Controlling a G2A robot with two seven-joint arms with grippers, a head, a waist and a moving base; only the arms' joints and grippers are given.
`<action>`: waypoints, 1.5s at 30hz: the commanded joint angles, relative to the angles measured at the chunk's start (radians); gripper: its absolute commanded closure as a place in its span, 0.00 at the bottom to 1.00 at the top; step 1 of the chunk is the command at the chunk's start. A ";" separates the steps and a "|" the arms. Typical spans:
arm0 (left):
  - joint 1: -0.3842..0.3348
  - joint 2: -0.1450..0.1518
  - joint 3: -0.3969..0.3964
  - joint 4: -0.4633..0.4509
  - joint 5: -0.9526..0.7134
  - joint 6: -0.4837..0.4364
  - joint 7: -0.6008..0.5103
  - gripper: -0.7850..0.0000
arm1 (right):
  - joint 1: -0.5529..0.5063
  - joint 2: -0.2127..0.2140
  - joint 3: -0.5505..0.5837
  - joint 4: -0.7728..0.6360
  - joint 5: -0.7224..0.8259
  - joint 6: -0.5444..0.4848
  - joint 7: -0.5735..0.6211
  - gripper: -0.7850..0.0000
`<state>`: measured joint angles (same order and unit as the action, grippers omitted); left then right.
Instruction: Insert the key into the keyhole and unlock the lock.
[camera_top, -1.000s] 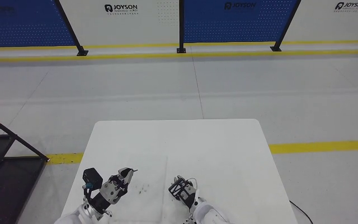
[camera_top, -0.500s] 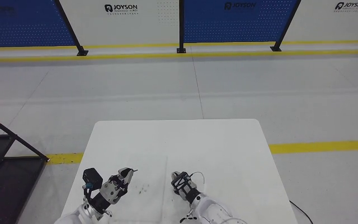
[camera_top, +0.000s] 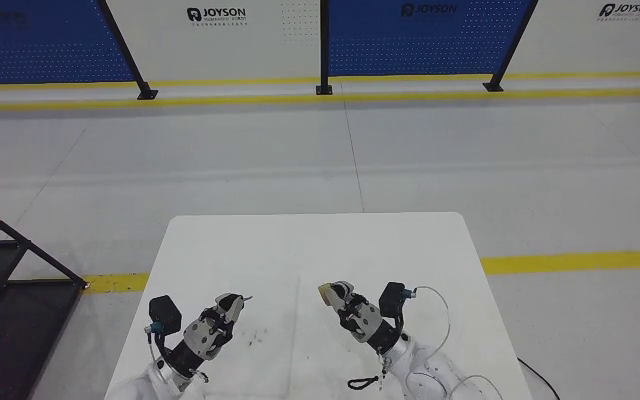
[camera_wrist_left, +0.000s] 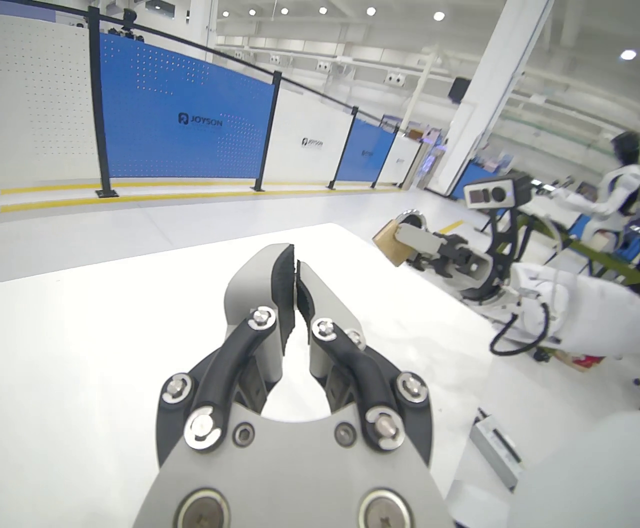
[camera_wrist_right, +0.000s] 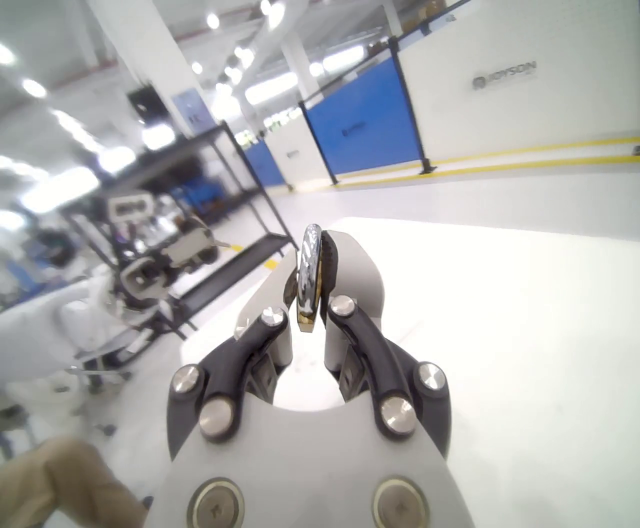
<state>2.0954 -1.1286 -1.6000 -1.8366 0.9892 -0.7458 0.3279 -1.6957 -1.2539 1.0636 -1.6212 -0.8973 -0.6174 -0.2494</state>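
My left gripper (camera_top: 233, 303) hovers over the near left part of the white table (camera_top: 400, 250), shut on a thin key (camera_top: 245, 297) whose blade sticks out past the fingertips. In the left wrist view this gripper (camera_wrist_left: 295, 260) has its pads pressed together. From the right wrist view the key (camera_wrist_right: 223, 244) points sideways out of the left gripper (camera_wrist_right: 192, 250). My right gripper (camera_top: 338, 294) is to its right, shut on a brass padlock (camera_top: 327, 291). The padlock's silver shackle (camera_wrist_right: 309, 260) sits between the pads of the right gripper (camera_wrist_right: 312, 250). The padlock (camera_wrist_left: 391, 243) faces the left gripper.
A black shelf rack (camera_top: 30, 270) stands off the table's left edge. Small dark specks (camera_top: 255, 338) mark the tabletop between the arms. A black cable loop (camera_top: 362, 382) hangs by the right arm. The far half of the table is bare.
The right gripper has moved away from the table's near edge and turned, so the padlock now shows at its tip. The left gripper has edged slightly toward it with the key.
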 joint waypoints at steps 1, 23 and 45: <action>-0.013 0.000 0.014 0.013 -0.028 -0.041 0.004 1.00 | 0.017 0.002 0.006 0.027 0.077 -0.075 0.008 1.00; -0.069 -0.006 0.109 0.029 -0.183 -0.089 -0.047 1.00 | 0.067 -0.006 -0.045 0.057 0.291 -0.249 0.027 1.00; -0.217 -0.062 0.391 0.156 -0.361 -0.227 0.119 1.00 | 0.156 -0.090 -0.205 0.188 0.370 -0.360 -0.199 1.00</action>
<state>1.8817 -1.1894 -1.2131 -1.6830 0.6260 -0.9751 0.4472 -1.5393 -1.3433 0.8585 -1.4335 -0.5248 -0.9796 -0.4473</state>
